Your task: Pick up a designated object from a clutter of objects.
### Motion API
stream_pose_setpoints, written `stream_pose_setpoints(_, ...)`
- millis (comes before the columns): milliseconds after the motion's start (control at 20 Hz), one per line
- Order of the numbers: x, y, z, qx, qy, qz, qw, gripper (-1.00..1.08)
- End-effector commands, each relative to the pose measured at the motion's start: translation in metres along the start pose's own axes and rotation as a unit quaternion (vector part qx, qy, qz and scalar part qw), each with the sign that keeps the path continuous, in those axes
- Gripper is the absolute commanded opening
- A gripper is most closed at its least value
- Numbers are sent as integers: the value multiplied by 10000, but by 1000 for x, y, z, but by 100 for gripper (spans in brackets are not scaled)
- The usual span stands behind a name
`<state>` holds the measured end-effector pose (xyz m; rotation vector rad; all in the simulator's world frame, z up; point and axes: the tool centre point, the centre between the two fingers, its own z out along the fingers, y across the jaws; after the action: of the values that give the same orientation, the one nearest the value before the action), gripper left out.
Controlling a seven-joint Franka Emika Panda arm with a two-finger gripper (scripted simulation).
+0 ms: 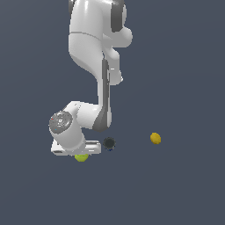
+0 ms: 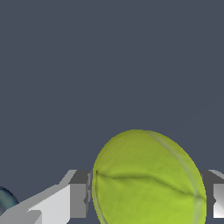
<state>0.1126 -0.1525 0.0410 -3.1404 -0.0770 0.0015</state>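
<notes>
Hand (image 2: pixel 146 197) set wide around tennis ball (image 2: pixel 146 179), pads (image 2: pixel 78 199) flanking it, not visibly pressing. Risk: round ball squirting out on closing, rolling toward dark ball (image 1: pixel 109 143).

No readable text, label, brand, number or sign is showing in either view. The tennis ball (image 2: pixel 148 179) is carrying only a thin curved seam, and the arm's white casing (image 1: pixel 88 39) is bearing no lettering.
</notes>
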Motion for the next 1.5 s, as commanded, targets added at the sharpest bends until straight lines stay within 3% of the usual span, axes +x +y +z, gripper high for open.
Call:
stream_pose_setpoints(0, 0, 0, 0, -1, 3, -2, 10000, -100)
stream_pose_setpoints(650, -2, -16, -39, -1, 3, -2, 10000, -100)
stream_pose_setpoints(1450, -9, -83, -205, -7, 2, -1, 10000, -100)
